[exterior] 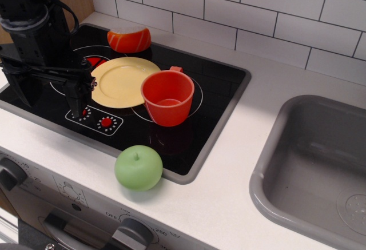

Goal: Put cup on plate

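Observation:
The red-orange cup (167, 96) stands upright on the black stovetop, its small handle pointing to the back. It sits just right of the pale yellow plate (121, 82), next to the plate's right rim and not on it. The plate lies flat and empty between the left and right burners, overlapping both. My black gripper (48, 96) hangs over the stove's left side, left of the plate and well apart from the cup. Its fingers (76, 96) point down, spread wide, with nothing between them.
An orange-and-white rounded toy food (129, 38) sits behind the plate. A green apple (138, 167) rests on the white counter at the stove's front edge. A grey sink (320, 164) is at the right. Red stove knobs (106, 123) lie in front of the plate. A tiled wall stands behind.

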`<state>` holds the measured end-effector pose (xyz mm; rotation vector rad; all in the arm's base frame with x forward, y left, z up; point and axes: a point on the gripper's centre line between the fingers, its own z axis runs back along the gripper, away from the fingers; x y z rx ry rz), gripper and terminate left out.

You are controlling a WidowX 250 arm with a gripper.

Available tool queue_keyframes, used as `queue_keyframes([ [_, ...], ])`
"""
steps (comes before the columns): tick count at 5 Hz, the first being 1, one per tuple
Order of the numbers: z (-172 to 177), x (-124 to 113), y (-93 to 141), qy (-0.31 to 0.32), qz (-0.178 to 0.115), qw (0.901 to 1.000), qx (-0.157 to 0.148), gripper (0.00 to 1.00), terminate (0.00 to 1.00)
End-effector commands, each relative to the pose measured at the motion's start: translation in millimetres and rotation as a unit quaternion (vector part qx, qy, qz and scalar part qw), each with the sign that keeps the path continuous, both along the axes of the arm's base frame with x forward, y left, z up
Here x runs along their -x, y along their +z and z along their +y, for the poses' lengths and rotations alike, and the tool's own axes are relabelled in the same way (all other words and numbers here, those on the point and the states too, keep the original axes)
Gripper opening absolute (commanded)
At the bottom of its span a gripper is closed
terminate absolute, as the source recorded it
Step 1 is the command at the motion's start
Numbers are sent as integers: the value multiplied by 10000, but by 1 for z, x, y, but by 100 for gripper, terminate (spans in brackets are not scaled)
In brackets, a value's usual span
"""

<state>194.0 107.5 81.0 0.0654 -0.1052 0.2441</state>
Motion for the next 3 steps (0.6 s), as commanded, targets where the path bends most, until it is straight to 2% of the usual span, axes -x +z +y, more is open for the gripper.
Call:
queue_keyframes([
  [1, 0, 0, 0, 0, 0, 10000, 0, 100, 0],
  [2, -6, -21, 8, 405, -271, 9987, -155, 100, 0],
  [3, -7, -39, 17, 537, -784, 9949, -326, 100, 0],
])
